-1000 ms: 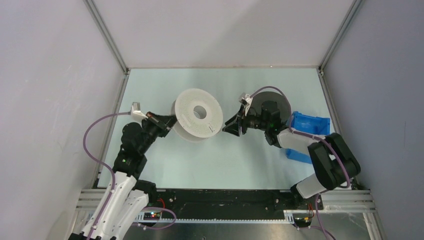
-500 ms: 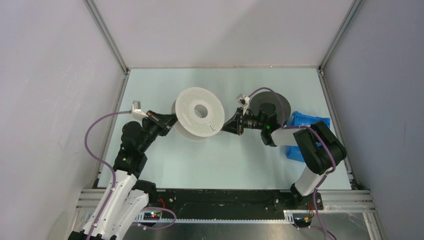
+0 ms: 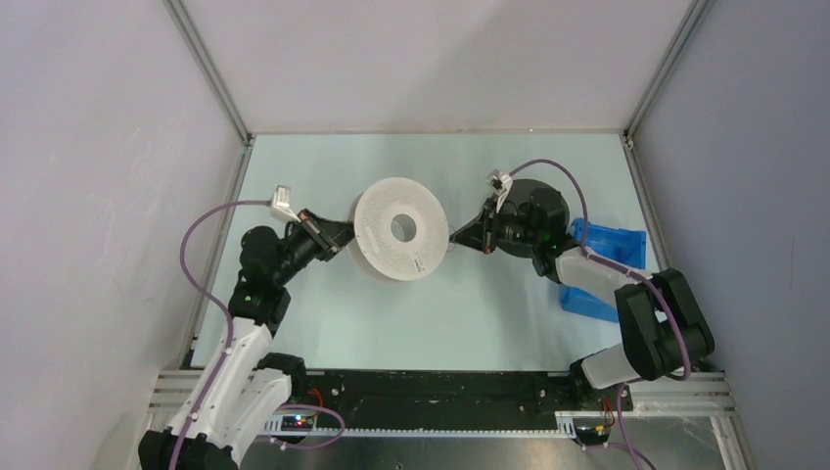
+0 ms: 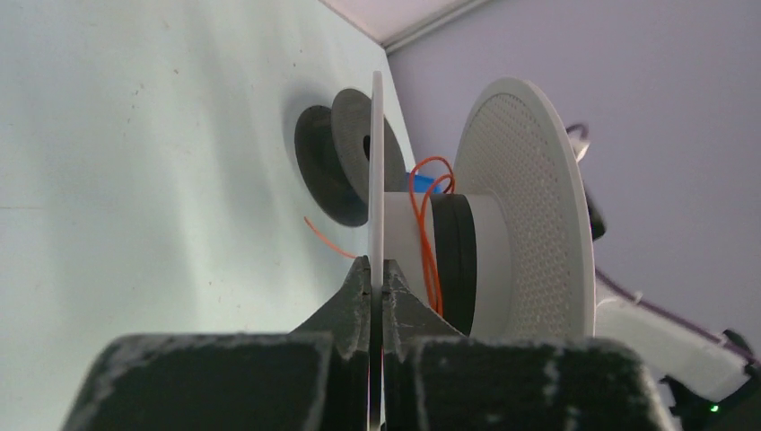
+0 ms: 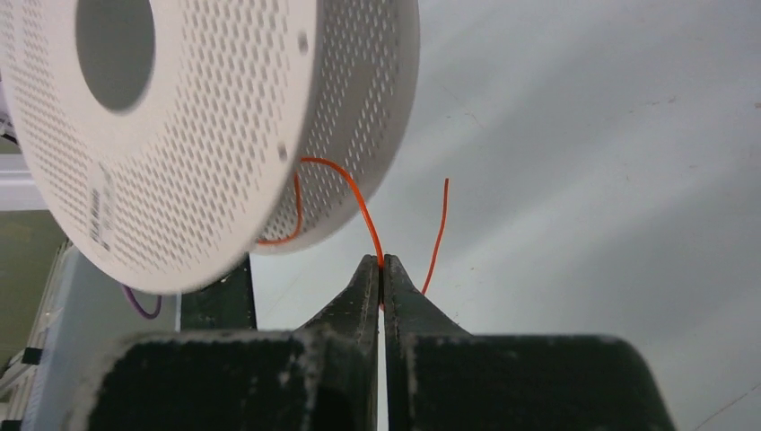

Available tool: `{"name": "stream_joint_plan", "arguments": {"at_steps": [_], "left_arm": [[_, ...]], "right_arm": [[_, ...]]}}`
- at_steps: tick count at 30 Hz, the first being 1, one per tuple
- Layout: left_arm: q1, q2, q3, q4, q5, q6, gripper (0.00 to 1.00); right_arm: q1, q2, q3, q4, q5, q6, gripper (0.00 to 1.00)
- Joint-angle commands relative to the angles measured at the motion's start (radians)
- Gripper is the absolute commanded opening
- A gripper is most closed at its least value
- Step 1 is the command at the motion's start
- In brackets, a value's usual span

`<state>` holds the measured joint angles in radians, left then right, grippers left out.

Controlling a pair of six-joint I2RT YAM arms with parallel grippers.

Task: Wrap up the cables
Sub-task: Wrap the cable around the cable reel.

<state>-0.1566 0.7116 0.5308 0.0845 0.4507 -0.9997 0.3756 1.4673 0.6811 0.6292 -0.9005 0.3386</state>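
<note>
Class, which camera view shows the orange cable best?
The right wrist view: the orange cable arcs from the white spool into the shut right gripper, with its free end standing up beside it. The left wrist view shows only strands at that spool's hub and a loose end. The top view does not resolve the cable.

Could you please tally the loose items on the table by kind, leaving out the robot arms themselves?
Spools: 2, a white spool and a dark grey spool
Thin cables: 1 in view, the orange-red cable
Bins: 1, the blue bin
Total: 4
</note>
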Motion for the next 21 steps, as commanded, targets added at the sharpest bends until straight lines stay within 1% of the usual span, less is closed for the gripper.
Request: {"name": "stream_joint_plan", "arguments": {"at_steps": [1, 6, 7, 8, 9, 12, 13, 16, 17, 21], "left_arm": [[0.009, 0.04, 0.074, 0.142, 0.17, 0.147, 0.0], [0.008, 0.066, 0.094, 0.151, 0.23, 0.4, 0.0], [0.007, 0.068, 0.1, 0.151, 0.242, 0.46, 0.0], [0.007, 0.075, 0.104, 0.151, 0.253, 0.49, 0.0], [0.008, 0.079, 0.113, 0.152, 0.275, 0.543, 0.0], [0.006, 0.092, 0.122, 0.145, 0.287, 0.636, 0.0], [0.004, 0.096, 0.12, 0.141, 0.282, 0.693, 0.0], [-0.022, 0.089, 0.116, 0.111, 0.231, 0.8, 0.0], [-0.032, 0.083, 0.118, 0.101, 0.217, 0.858, 0.0], [-0.101, 0.082, 0.158, 0.009, 0.134, 1.026, 0.0]], "right_arm": [[-0.014, -0.054, 0.114, -0.318, -0.014, -0.068, 0.0], [-0.024, -0.061, 0.238, -0.565, -0.077, -0.073, 0.0], [-0.027, -0.062, 0.254, -0.579, -0.093, -0.058, 0.0], [-0.029, -0.065, 0.258, -0.592, -0.103, -0.047, 0.0], [-0.034, -0.067, 0.262, -0.593, -0.127, -0.022, 0.0], [-0.036, -0.082, 0.27, -0.595, -0.161, 0.018, 0.0], [-0.037, -0.085, 0.275, -0.596, -0.175, 0.037, 0.0], [-0.036, -0.101, 0.28, -0.586, -0.213, 0.083, 0.01], [-0.035, -0.109, 0.281, -0.582, -0.226, 0.105, 0.01], [-0.025, -0.125, 0.28, -0.521, -0.242, 0.19, 0.04]]}}
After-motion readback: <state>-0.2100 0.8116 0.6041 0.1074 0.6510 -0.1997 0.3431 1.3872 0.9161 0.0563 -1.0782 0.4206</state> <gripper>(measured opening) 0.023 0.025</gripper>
